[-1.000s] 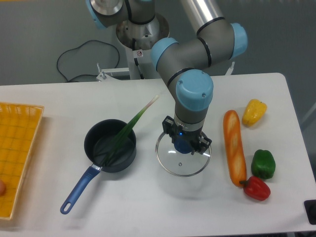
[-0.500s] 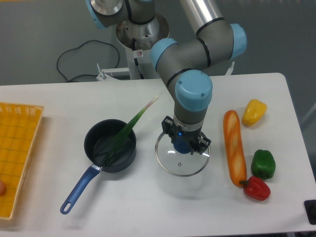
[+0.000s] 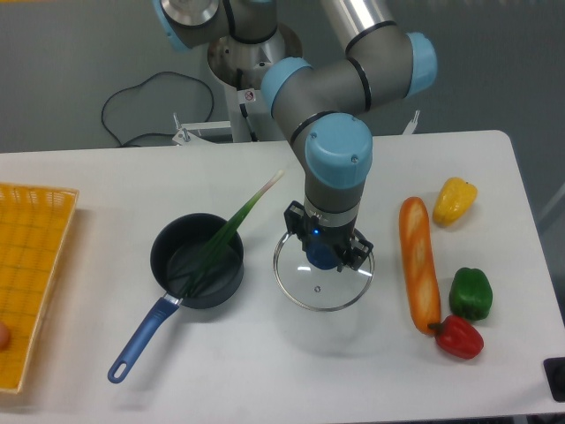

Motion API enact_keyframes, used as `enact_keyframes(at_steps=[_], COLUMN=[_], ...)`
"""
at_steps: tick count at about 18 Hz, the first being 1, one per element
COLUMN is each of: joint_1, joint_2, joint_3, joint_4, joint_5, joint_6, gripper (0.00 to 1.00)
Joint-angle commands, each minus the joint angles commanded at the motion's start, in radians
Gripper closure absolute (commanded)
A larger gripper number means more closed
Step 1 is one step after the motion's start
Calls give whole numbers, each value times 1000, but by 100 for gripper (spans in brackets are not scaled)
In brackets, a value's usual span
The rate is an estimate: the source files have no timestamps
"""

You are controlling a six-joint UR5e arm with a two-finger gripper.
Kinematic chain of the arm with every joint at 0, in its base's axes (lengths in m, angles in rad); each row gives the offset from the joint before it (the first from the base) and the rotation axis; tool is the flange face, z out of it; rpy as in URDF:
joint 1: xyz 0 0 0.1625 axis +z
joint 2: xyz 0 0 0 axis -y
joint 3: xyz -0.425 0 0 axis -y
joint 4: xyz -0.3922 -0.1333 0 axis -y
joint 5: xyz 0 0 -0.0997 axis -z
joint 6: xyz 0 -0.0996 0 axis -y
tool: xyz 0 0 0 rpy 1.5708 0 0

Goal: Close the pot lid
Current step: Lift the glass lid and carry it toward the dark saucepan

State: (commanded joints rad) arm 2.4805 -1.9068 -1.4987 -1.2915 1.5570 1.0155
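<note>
The pot [image 3: 198,261] sits open on the white table [image 3: 265,362], and I will use it as my marker. It is dark and round, and its long blue handle [image 3: 141,340] sticks out toward the front left, with a little hole at the end. A long green onion [image 3: 228,228] leans in the pot, with its pale end poking out over the back right rim.

Just to the right of the pot is the lid [image 3: 322,273], round and see-through with a shiny rim. The gripper [image 3: 325,252] comes straight down on the middle of the lid, and its two fingers are squeezed onto the blue knob (you can only see a bit of blue between them). The lid hangs well above the table.

Farther right of the pot lie a long bread loaf [image 3: 419,263], a yellow pepper [image 3: 455,200], a green pepper [image 3: 470,292] and a red pepper [image 3: 459,336]. Far left of the pot is a yellow basket [image 3: 33,265].

I cannot read any words anywhere.
</note>
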Motion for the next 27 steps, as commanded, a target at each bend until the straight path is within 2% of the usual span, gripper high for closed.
enact_keyframes(at_steps=[6,14,20,24,27], joint_1=[-49,-127,-181,-238,-253], joint_2=[23,67,80,72,69], joint_3=[-11,-90,-106,-112,-120], joint_4=[-51,-43,-46,-45,-40], joint_5=[28,51,51,89,89], joint_6=[-37,-58,-123,-164,-190], gripper=[61,59,59,59,59])
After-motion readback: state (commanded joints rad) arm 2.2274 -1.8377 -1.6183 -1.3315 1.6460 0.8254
